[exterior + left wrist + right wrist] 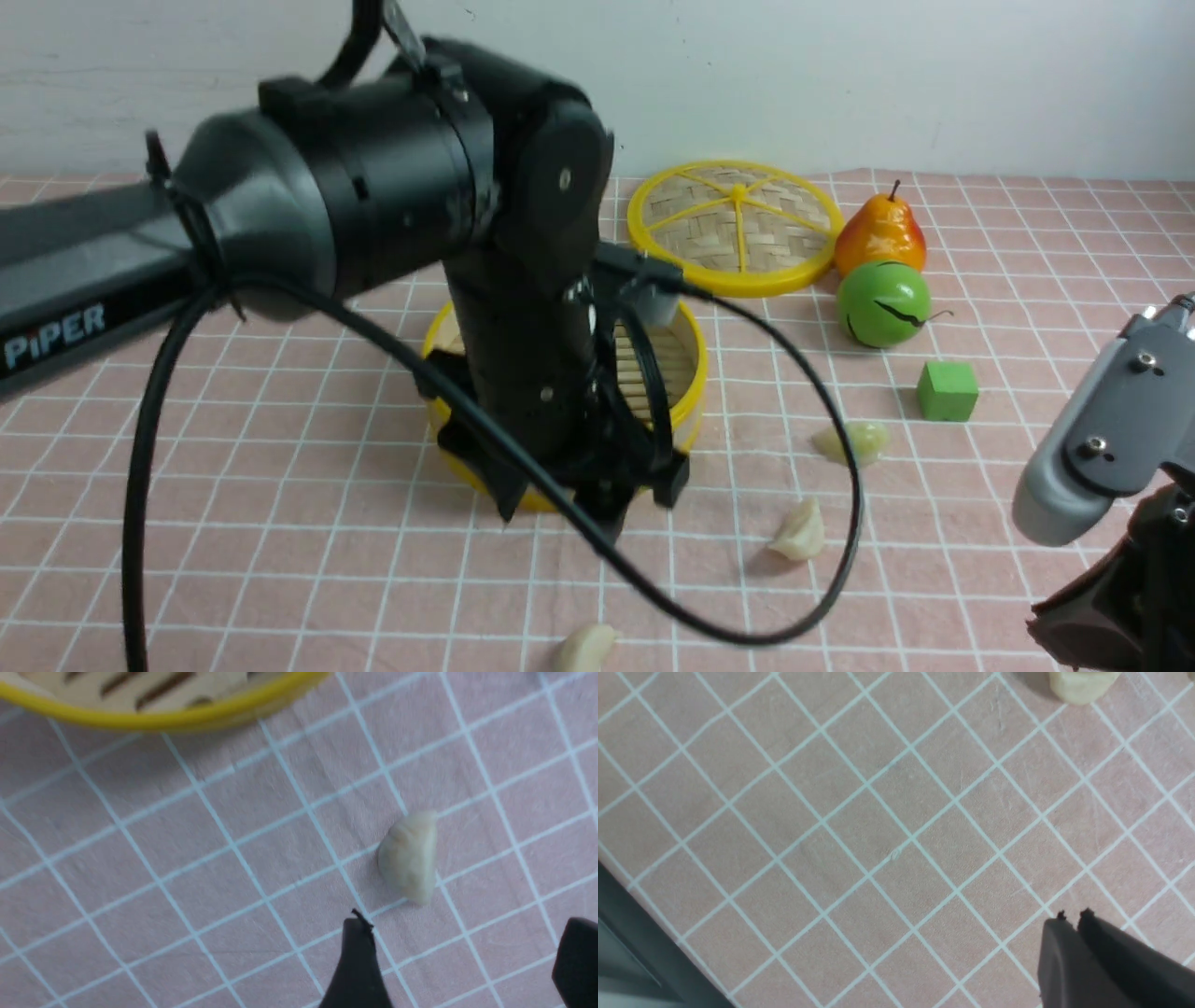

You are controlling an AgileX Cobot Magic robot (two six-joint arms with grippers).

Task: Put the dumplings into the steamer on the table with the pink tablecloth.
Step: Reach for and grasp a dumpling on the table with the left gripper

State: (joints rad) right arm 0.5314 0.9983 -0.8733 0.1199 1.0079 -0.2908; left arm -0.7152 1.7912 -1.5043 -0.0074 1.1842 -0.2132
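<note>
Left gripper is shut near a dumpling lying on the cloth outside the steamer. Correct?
No: the left gripper is open, jaws spread wide in the left wrist view. The dumpling does lie on the cloth outside the steamer.

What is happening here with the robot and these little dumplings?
The left gripper hangs open and empty near the steamer, just beside one dumpling on the pink cloth. In the front view three dumplings lie on the cloth outside the steamer. The arm hides most of its inside, so I cannot tell if any is in. The right gripper is shut, holds nothing, and hovers over the cloth.
</note>
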